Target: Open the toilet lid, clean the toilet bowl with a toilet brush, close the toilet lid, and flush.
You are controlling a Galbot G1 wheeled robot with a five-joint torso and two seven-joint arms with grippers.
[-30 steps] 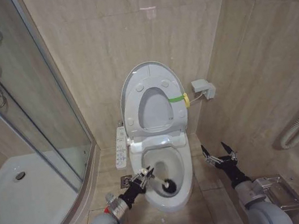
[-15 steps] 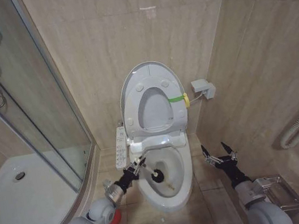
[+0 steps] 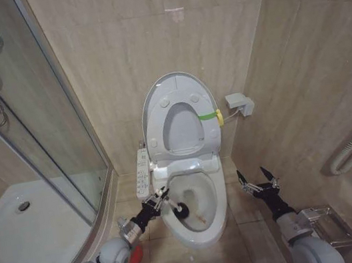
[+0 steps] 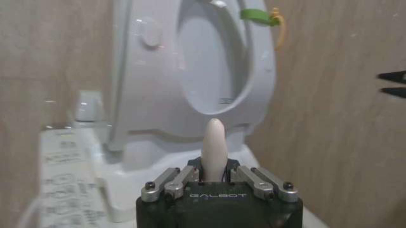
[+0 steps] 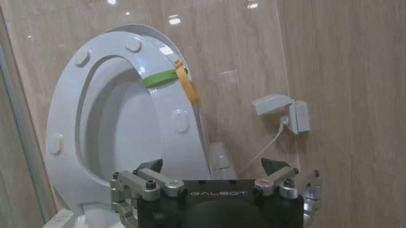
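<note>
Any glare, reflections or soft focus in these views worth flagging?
Head view: a pale reflection patch on the beige wall tiles, otherwise even light. Left wrist view: the pale brush handle looks soft up close. Right wrist view: bright ceiling-light spots on the glossy wall above the raised white plastic toilet lid.

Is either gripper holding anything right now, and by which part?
The left gripper holds the toilet brush by its pale handle, near the top end. The right gripper is open and holds nothing.
</note>
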